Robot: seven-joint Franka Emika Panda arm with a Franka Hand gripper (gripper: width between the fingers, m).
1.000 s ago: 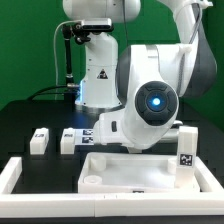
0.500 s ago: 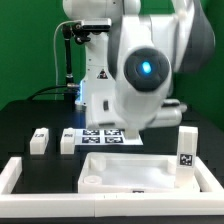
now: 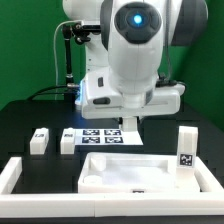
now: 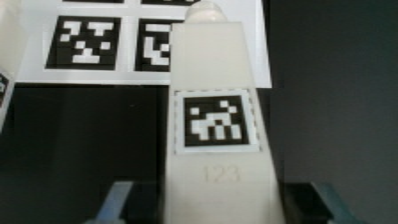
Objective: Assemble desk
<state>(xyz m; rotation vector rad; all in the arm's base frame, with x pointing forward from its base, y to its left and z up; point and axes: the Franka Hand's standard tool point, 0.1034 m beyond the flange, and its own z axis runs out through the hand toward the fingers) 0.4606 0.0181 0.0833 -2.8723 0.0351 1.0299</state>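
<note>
The desk top (image 3: 140,172), a wide white tray with a raised rim, lies at the front centre of the exterior view. Two small white legs (image 3: 39,140) (image 3: 68,142) lie at the exterior view's left. A third leg (image 3: 186,148) stands upright with a tag at the exterior view's right. My gripper (image 3: 131,118) hangs above the marker board (image 3: 104,135), shut on a fourth leg (image 4: 214,110). In the wrist view this leg carries a tag, runs out from between the fingers (image 4: 121,200), and its far tip points down over the board.
A long low white border frame (image 3: 14,176) runs around the front of the table. The marker board also shows in the wrist view (image 4: 98,40). The robot base (image 3: 95,70) and a dark post stand behind.
The arm has risen from low over the desk top to a little higher, above the marker board.
</note>
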